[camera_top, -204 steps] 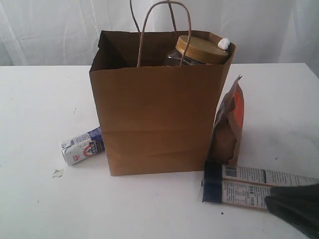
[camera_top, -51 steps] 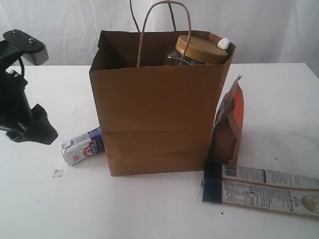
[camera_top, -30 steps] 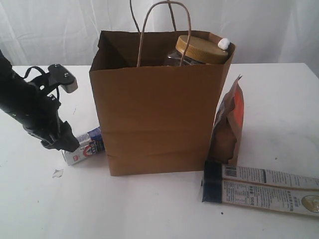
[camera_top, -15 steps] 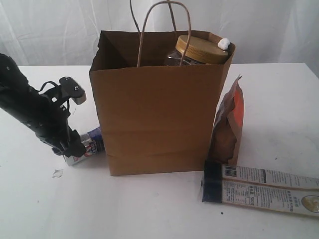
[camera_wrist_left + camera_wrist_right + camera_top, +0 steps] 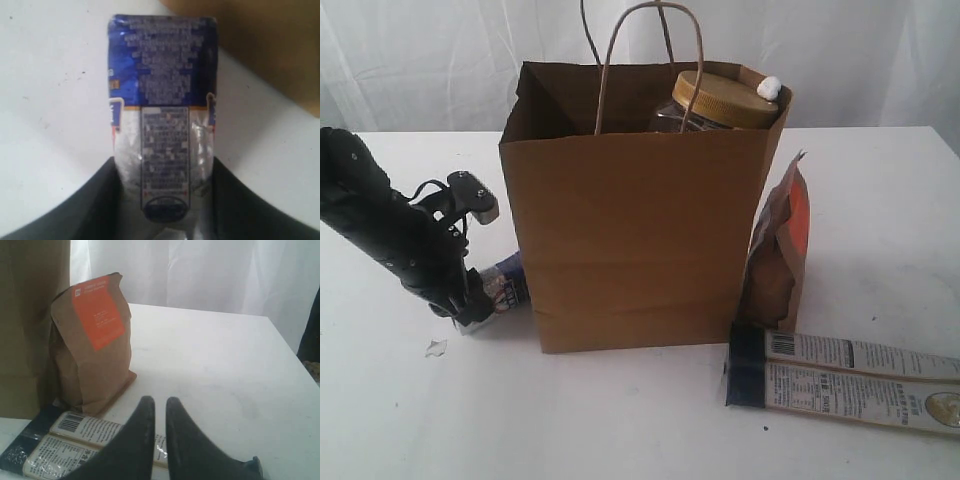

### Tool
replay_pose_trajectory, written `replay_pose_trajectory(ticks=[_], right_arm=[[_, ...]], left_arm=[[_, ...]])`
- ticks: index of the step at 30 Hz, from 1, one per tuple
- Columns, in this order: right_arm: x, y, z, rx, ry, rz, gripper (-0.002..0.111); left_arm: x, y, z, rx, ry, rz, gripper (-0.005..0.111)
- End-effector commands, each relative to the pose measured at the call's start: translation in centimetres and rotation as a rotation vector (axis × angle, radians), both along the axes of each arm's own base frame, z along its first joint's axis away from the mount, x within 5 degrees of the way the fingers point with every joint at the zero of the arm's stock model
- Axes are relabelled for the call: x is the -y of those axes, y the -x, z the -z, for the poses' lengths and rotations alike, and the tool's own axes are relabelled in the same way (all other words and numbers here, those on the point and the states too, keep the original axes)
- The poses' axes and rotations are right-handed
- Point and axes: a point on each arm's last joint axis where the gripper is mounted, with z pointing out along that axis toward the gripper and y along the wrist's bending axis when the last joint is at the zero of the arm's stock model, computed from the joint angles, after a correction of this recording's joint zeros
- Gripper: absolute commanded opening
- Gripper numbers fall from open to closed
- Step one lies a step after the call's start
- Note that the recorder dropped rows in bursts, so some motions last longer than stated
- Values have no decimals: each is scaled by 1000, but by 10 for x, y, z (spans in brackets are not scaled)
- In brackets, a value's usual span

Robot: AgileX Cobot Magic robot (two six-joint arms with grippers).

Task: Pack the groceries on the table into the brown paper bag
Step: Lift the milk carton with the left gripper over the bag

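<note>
On the table (image 5: 620, 420), the brown paper bag (image 5: 630, 240) stands open, holding the gold-lidded clear jar (image 5: 725, 100). Just beside it, the small white-blue carton (image 5: 162, 115) lies flat, blue end toward the bag, pinched by the left gripper (image 5: 163, 170). The right gripper (image 5: 160, 400) fingers are nearly together, empty.

The white worktop (image 5: 640, 430) is flat and mostly bare, with a few faint scuffs and a tiny dark speck (image 5: 766, 429) near its front. A brown paper bag (image 5: 635, 240) stands upright around its middle. A small white-blue carton (image 5: 507, 287) lies on its side just beside the bag's lower left corner. A brown-orange pouch (image 5: 780, 250) stands upright close against the bag's right side. In front of the pouch a long white-blue packet (image 5: 850, 385) lies flat, its dark end nearest the bag. A small pale scrap (image 5: 436, 348) lies left of the bag, near the carton.
</note>
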Motion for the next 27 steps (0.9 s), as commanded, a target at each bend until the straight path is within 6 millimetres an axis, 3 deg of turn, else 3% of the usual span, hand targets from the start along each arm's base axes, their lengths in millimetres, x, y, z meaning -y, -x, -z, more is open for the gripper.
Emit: replay_pose_trajectory(ticks=[1, 5, 6, 7, 8, 12, 17, 23, 27], right_arm=[[0, 0, 2, 4, -1, 2, 9], [0, 0, 2, 4, -1, 2, 9], [0, 0, 2, 4, -1, 2, 9], [0, 0, 2, 4, -1, 2, 9], [0, 0, 2, 4, -1, 2, 9], [0, 0, 2, 4, -1, 2, 9], [0, 0, 2, 4, -1, 2, 9], [0, 0, 2, 4, -1, 2, 9], [0, 0, 2, 4, -1, 2, 9]], left_arm=[[-2, 0, -17, 16, 49, -100, 0], [-17, 4, -58, 117, 103, -203, 0], [-26, 10, -83, 174, 132, -240, 0], [-30, 13, -93, 202, 140, -248, 0], [-40, 23, -119, 279, 162, -268, 0], [-55, 60, -182, 488, 218, -290, 0], [-44, 91, -220, 626, 296, -168, 0], [-19, 95, -266, 750, 391, -28, 0], [-3, 91, -274, 749, 454, 18, 0]])
